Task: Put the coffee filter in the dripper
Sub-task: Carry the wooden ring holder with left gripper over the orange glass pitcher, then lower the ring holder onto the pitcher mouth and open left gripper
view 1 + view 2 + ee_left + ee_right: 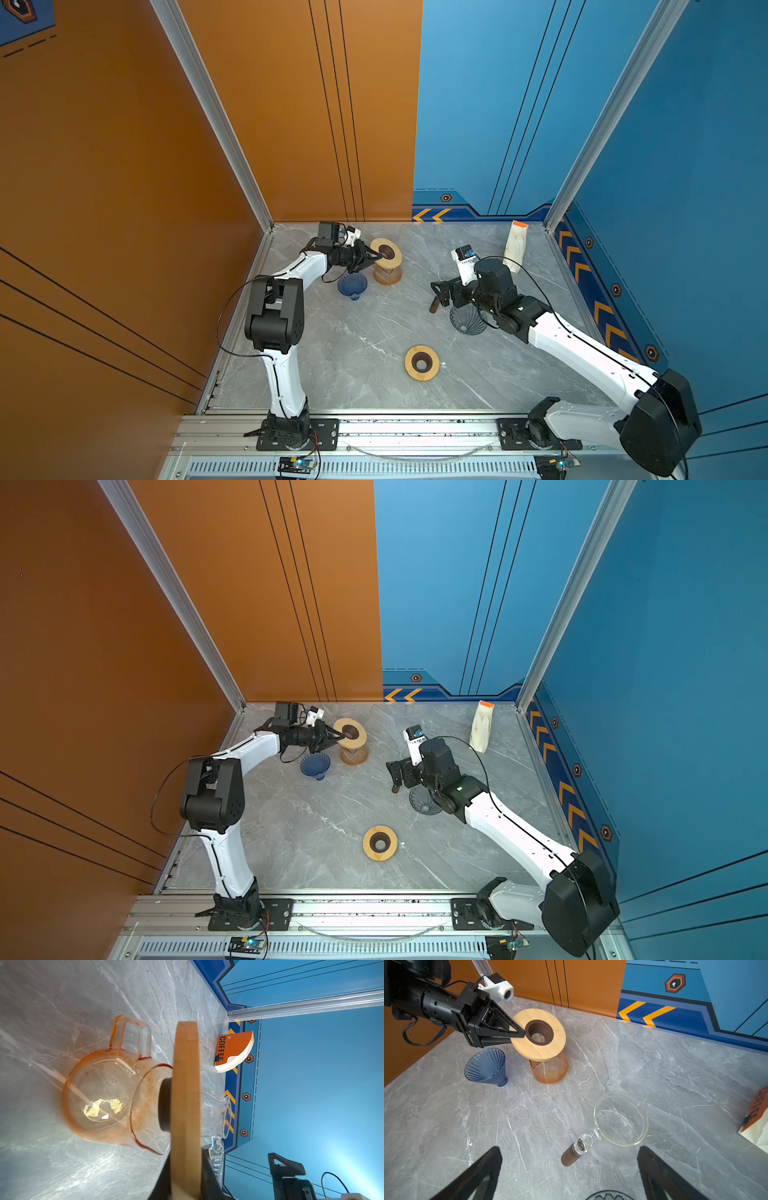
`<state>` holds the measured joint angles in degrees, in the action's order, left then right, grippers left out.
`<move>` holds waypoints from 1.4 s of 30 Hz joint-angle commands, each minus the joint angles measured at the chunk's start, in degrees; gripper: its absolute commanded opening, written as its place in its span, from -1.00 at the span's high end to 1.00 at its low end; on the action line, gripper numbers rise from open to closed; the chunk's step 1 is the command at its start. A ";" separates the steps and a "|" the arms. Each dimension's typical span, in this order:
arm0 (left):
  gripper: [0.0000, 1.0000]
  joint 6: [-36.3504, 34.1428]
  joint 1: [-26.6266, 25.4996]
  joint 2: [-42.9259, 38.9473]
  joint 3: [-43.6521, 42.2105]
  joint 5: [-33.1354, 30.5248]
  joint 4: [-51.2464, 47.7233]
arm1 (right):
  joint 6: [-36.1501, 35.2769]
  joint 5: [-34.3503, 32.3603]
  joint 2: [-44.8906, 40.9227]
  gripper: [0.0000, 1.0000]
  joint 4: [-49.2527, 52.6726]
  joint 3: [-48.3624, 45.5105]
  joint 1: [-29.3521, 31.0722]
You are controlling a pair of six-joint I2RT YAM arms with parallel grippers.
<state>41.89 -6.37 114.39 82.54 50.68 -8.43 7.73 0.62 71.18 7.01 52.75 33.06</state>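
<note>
At the back right of the table (353,345), 1 filter pack (515,247) stands upright, well apart from both drippers; no filter is out of it.

We count 2 drippers. 1 blue dripper (352,284) lies on its side just beside the orange glass pot (388,277). 1 dark dripper (465,322) is partly hidden under the right arm.

2 rings: 1 wooden ring (397,257) sits over the orange glass pot's mouth, pinched at its edge by the left gripper (380,258). The second wooden ring (434,365) lies flat near the front.

2 glass vessels: that pot and 1 clear glass jug (620,1120).

The right gripper (569,1148) is spread wide and empty, near the jug's brown handle.
</note>
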 commanded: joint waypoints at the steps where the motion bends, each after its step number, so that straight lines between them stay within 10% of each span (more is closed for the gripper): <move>1: 0.61 0.25 0.51 1.40 0.24 1.10 0.87 | -1.13 -1.68 -0.87 -0.99 1.52 0.45 0.35; 42: 0.34 -1.28 4.05 -1.26 -2.17 -1.36 -0.25 | -2.26 -2.37 -2.10 -0.99 1.61 0.07 0.65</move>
<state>42.22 -3.25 115.59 80.90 49.93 -7.49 6.17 -0.32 70.61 7.51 52.73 33.39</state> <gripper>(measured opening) 0.331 0.997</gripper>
